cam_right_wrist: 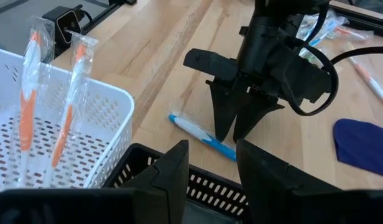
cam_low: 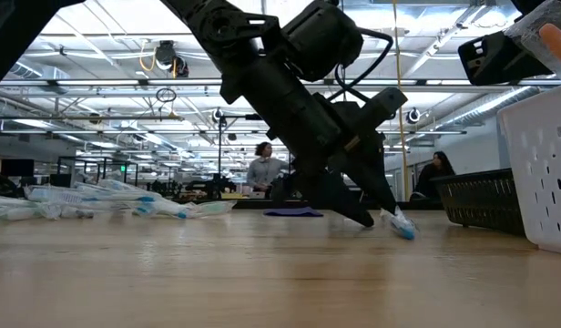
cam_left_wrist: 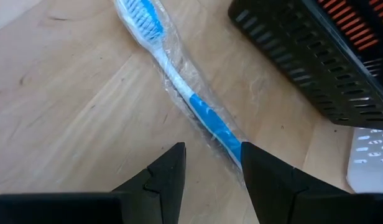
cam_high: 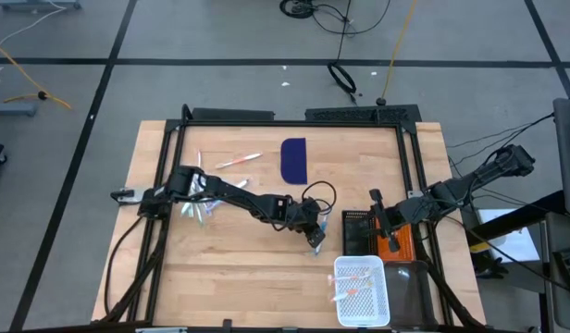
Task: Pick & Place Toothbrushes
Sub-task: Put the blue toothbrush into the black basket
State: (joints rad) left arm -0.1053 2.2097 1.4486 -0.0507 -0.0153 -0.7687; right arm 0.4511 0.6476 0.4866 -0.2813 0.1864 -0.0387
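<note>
A blue-and-white toothbrush (cam_left_wrist: 179, 81) in a clear wrapper lies flat on the wood beside the black basket (cam_left_wrist: 316, 56). My left gripper (cam_left_wrist: 213, 180) points steeply down over its handle end, open, with one finger (cam_right_wrist: 222, 118) on each side of the handle. The same toothbrush (cam_right_wrist: 201, 134) shows below those fingers in the right wrist view. My right gripper (cam_right_wrist: 210, 174) waits open above the black basket (cam_high: 359, 229), holding nothing. More toothbrushes (cam_high: 200, 199) lie in a pile at the table's left, and two pinkish ones (cam_high: 239, 161) lie farther back. My left gripper comes at the toothbrush's handle end (cam_left_wrist: 232, 140) from above, slanting, with its fingers across the handle. One finger (cam_left_wrist: 266, 180) covers the end of the handle, so I cannot tell whether it touches. The toothbrush lies flat on the table.
A white basket (cam_high: 362, 289) at the near right holds orange toothbrushes (cam_right_wrist: 30, 93) in wrappers. A dark blue flat piece (cam_high: 294, 159) lies at the far middle. A black frame (cam_high: 294, 116) runs around the table. People show in the room beyond (cam_low: 262, 169).
</note>
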